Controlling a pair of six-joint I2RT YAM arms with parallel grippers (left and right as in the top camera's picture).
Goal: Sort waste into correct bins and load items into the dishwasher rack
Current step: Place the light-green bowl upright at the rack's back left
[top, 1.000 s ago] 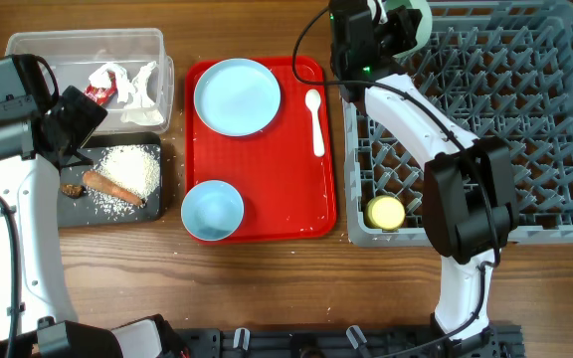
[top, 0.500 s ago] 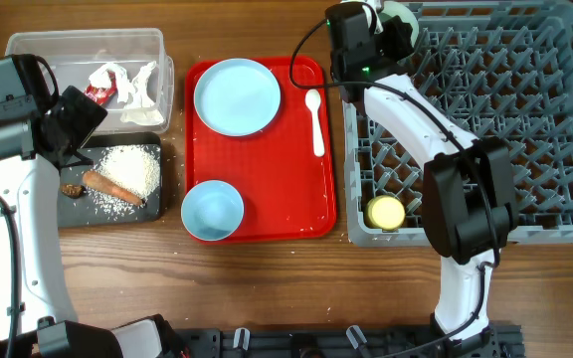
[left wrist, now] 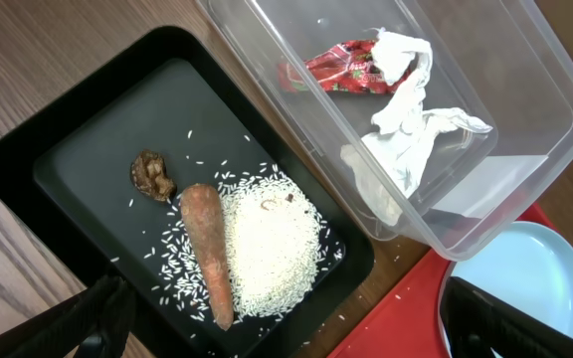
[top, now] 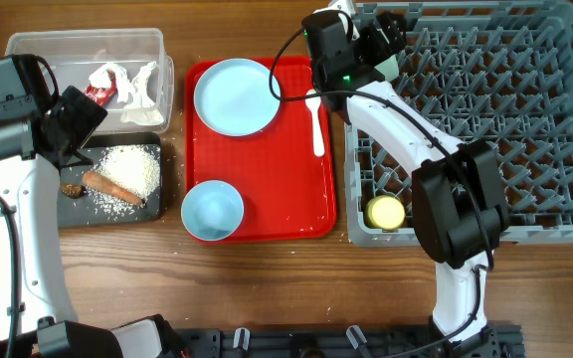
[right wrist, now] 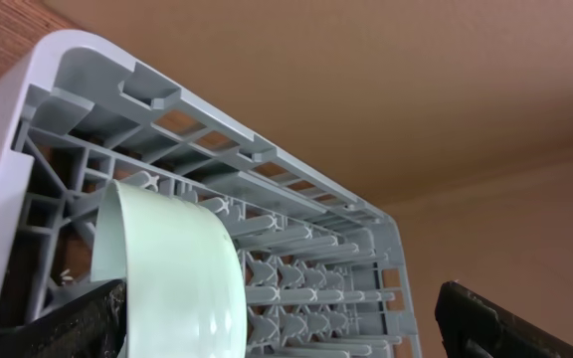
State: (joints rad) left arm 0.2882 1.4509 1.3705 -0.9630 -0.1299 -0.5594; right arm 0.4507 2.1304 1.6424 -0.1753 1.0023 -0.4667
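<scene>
Right wrist view: catches a smooth pale-teal bowl (right wrist: 167, 268) standing on edge among the pegs at a corner of the ribbed grey dishwasher rack (right wrist: 197, 114). Reads as rack loading, with the right gripper (right wrist: 282, 333) spread wide, clamping nothing. Calls next, probably, for reaching to the glossy round plate (top: 237, 94) on the red tray (top: 306, 199). Shows the left gripper (left wrist: 306, 323) parted over the black tray (left wrist: 78, 139).
</scene>
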